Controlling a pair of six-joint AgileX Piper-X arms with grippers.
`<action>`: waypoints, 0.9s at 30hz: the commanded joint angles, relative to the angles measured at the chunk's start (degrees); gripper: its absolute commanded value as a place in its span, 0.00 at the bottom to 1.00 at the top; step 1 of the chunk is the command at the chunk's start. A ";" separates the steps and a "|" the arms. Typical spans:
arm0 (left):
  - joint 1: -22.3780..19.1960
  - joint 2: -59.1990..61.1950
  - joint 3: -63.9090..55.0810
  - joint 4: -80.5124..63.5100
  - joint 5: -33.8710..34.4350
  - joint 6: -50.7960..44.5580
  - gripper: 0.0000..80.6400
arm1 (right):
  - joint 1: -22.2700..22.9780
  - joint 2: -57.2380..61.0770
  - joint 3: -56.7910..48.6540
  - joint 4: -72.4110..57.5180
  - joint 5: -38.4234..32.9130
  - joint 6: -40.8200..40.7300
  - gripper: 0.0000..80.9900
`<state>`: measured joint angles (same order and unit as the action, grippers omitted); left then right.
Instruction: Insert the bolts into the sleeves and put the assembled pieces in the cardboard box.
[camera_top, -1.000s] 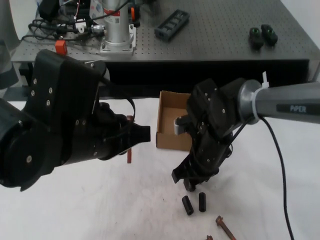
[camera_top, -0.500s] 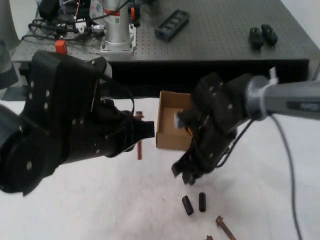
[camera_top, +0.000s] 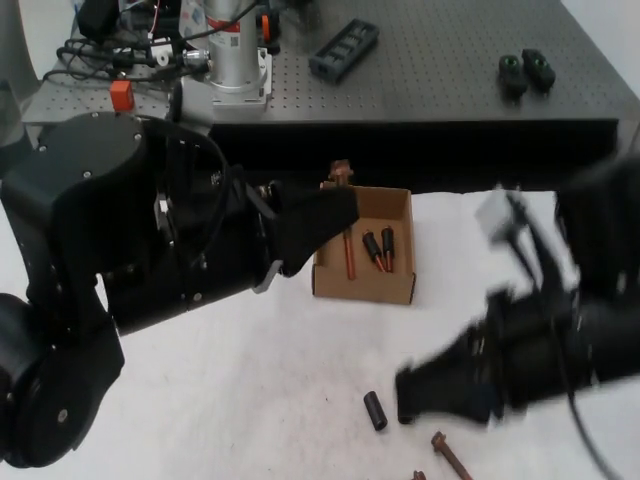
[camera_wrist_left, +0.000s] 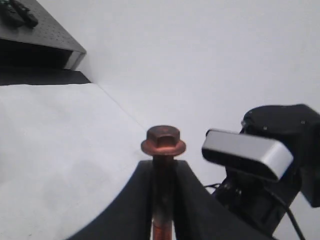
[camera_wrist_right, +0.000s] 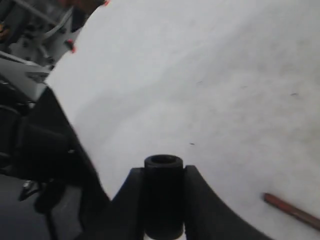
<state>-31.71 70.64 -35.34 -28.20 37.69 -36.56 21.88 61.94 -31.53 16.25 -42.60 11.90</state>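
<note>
A white cloth (camera_top: 250, 400) covers the bench. The left gripper (camera_wrist_left: 162, 172) clamps a copper bolt (camera_wrist_left: 163, 142) near the cardboard box (camera_top: 365, 285). The right gripper (camera_wrist_right: 163, 174) pinches a black sleeve (camera_wrist_right: 163, 200) low over the cloth. Shank and bore should be aligned before pushing. The bolt's hex head is flanged, and the sleeve's bore is open.

left: bolt (camera_top: 341, 173) carried up to cardboard box (camera_top: 395, 290) | right: arm swung low, jaws around sleeve (camera_wrist_right: 163, 195)
</note>
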 joint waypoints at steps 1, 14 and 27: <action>0.03 -0.70 0.07 -1.58 3.28 -0.88 0.01 | 0.86 -0.57 0.56 -6.09 -1.42 2.84 0.04; 0.03 -0.70 0.07 -1.58 5.69 -0.74 0.01 | 2.09 -0.24 1.35 -27.29 5.27 11.66 0.04; 0.03 -0.70 0.07 -1.58 10.10 -0.89 0.01 | 2.09 -0.24 1.13 -31.28 5.70 11.69 0.04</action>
<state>-31.51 70.64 -35.20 -28.83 45.38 -36.74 23.97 62.05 -29.84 -12.76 -37.78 23.29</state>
